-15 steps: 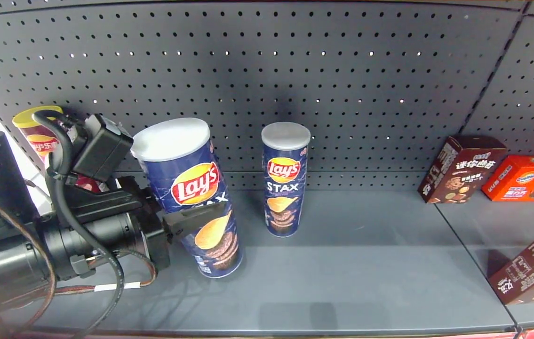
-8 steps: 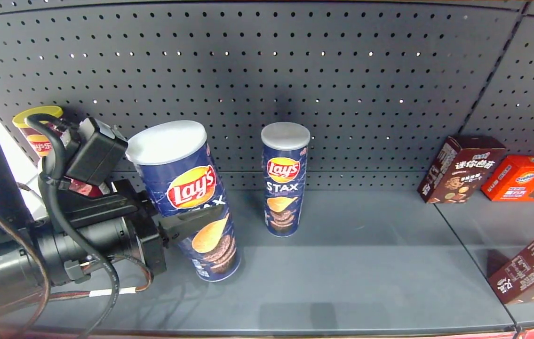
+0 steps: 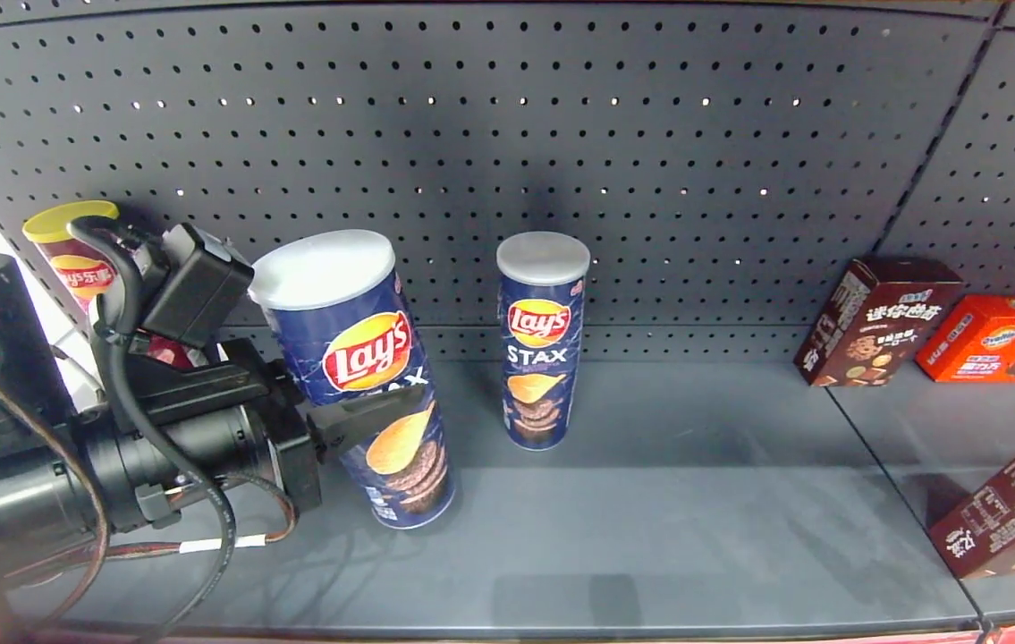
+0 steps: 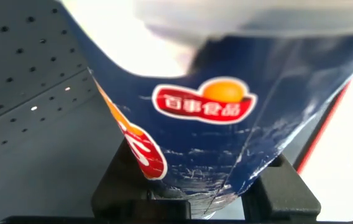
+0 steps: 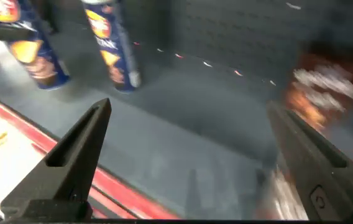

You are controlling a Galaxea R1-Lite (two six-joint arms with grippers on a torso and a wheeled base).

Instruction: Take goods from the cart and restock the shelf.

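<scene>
The left gripper (image 3: 362, 407) and its blue chip can (image 3: 355, 376) had edged back toward the standing can (image 3: 541, 344), with the fingers clamped around the held can's lower half. That can sat just left of the standing one, its top leaning away from it and its base at the shelf (image 3: 695, 501), contact unclear. The right gripper (image 5: 189, 109), spread wide and empty, hung farther off, so righting the can likely fell to the left arm.

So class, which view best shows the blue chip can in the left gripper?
The head view: the whole blue can shows, tilted, lid to base, in the left gripper. The left wrist view gives a close slice of its side; the right wrist view shows its lower part, far off.
</scene>
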